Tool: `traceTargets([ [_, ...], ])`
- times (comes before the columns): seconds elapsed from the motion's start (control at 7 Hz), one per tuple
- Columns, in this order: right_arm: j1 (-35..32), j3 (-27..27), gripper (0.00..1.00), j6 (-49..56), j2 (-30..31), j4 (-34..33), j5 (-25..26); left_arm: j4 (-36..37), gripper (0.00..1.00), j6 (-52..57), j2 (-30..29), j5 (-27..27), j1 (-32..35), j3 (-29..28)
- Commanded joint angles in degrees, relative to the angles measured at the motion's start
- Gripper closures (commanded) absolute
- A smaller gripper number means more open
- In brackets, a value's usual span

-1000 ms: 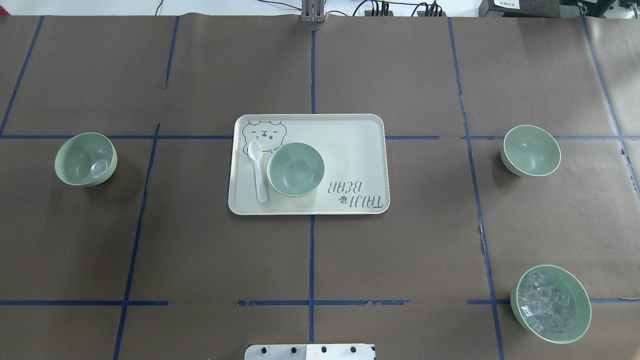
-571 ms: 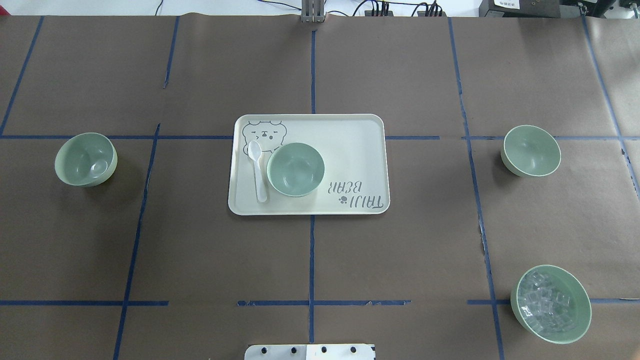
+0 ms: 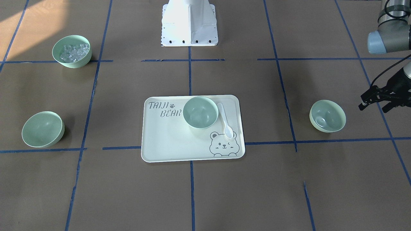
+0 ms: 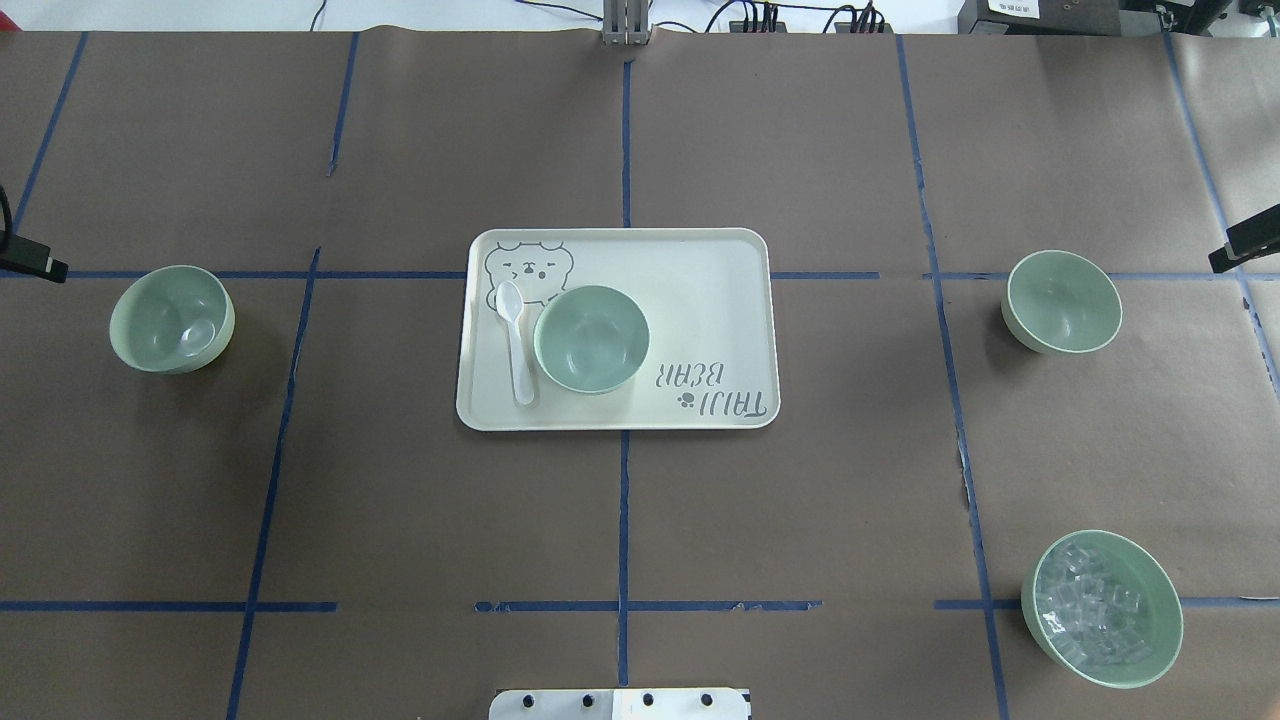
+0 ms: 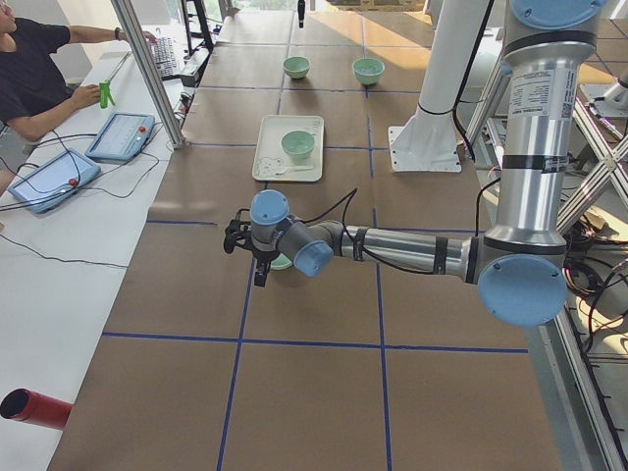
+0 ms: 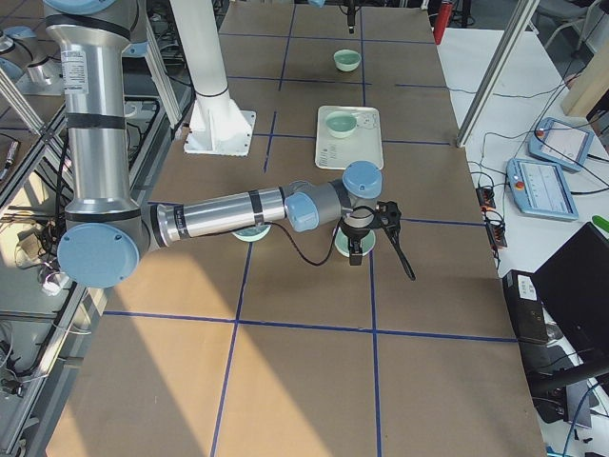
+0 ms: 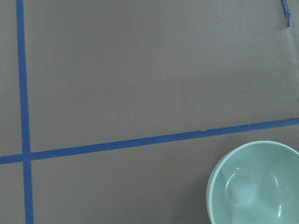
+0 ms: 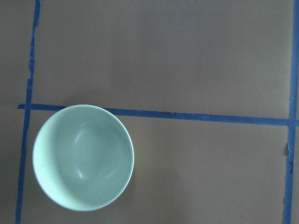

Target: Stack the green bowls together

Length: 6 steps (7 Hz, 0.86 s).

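Three plain pale green bowls stand apart. One (image 4: 172,318) is on the table at the left, one (image 4: 591,338) is on the bear tray (image 4: 690,290), and one (image 4: 1062,301) is at the right. My left gripper (image 3: 372,104) hovers just outside the left bowl (image 3: 327,115) and looks open and empty. Only its tip (image 4: 35,262) shows in the overhead view. My right gripper (image 4: 1245,243) enters at the right edge, beyond the right bowl; it is open and empty. The left wrist view shows the left bowl (image 7: 257,184), and the right wrist view shows the right bowl (image 8: 83,156).
A fourth green bowl with clear ice-like cubes (image 4: 1101,608) stands at the near right. A white spoon (image 4: 515,340) lies on the tray beside the centre bowl. The robot base (image 3: 189,22) is at the near middle. Blue tape lines cross the brown table cover.
Both gripper tips have come into the overhead view, one at the left edge and one at the right edge. The bowls, tray and spoon have not moved.
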State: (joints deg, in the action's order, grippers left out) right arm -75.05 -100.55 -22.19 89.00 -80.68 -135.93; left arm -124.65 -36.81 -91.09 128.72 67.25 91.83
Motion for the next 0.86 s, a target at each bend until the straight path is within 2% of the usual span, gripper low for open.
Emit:
traceTargets([
  [0.0, 1.6, 1.7, 0.0, -0.8, -1.4, 0.3, 0.5, -3.9, 0.0, -7.5, 0.0, -5.3, -5.5, -0.9],
  [0.14, 2.3, 2.6, 0.0, -1.3, -1.7, 1.7, 0.7, -6.6, 0.0, -10.1, 0.0, -6.8, -7.6, -2.2],
  [0.43, 4.6, 6.8, 0.0, -9.1, -1.7, 12.2, 2.2, -11.3, 0.07, -15.8, 0.0, -10.5, -12.0, -4.5],
  [0.57, 5.2, 6.9, 0.0, -11.4, -1.7, 13.3, 2.3, -11.3, 0.23, -15.8, 0.0, -10.5, -12.1, -4.6],
  [0.71, 5.6, 6.9, 0.0, -11.5, -1.7, 13.4, 2.3, -11.3, 0.67, -15.7, 0.0, -10.5, -12.1, -4.5],
])
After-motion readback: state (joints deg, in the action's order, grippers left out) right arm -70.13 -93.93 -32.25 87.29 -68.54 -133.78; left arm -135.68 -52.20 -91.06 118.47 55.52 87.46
